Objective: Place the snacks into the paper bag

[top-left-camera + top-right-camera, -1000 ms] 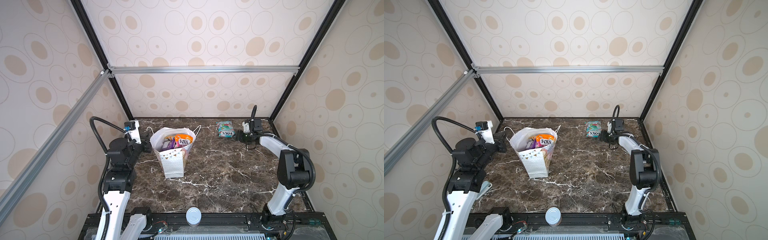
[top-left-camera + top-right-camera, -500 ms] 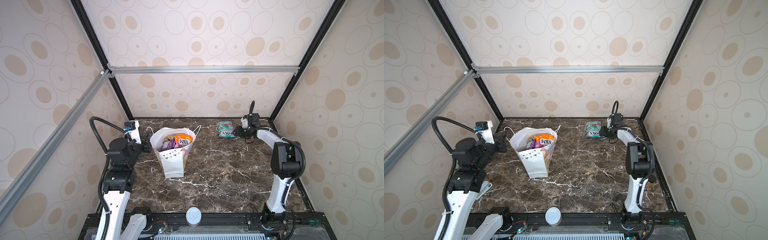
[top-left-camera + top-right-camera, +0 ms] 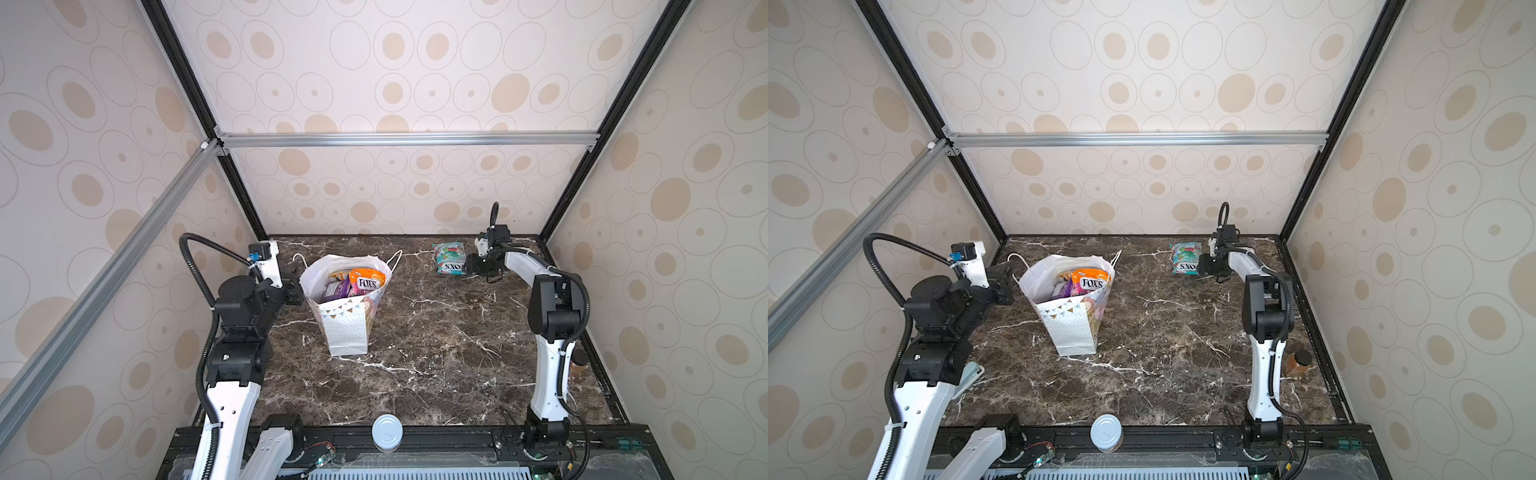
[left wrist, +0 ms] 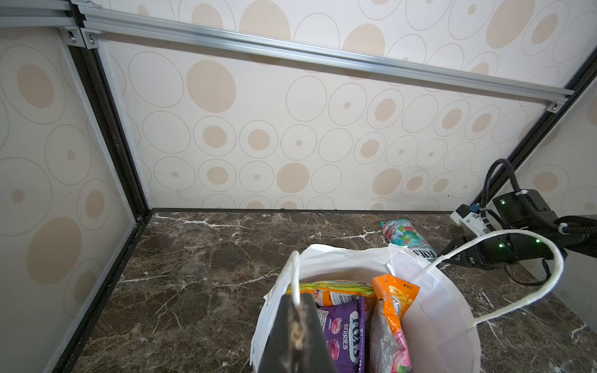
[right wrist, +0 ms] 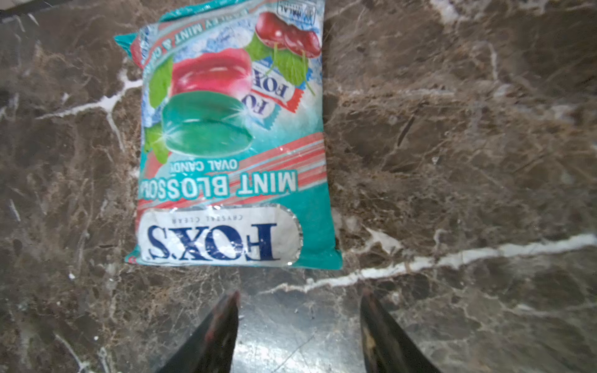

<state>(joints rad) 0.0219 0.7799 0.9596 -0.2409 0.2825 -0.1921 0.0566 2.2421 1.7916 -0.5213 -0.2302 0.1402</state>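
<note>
Right gripper [image 5: 300,292] open, empty, just short of the teal packet [image 5: 232,145]; I'd straddle its near edge and pinch, while left gripper [image 4: 295,326] clamps the paper bag [image 4: 442,306].

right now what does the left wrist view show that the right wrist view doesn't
Only the left wrist view: the paper bag, pinched by its handle in the shut left claw, with an orange packet and a purple packet inside.
Only the right wrist view: the empty gap between the right claw's open jaws, short of the packet, plus the MINT BLOSSOM lettering.
Both: the teal packet lying flat on the marble table.
</note>
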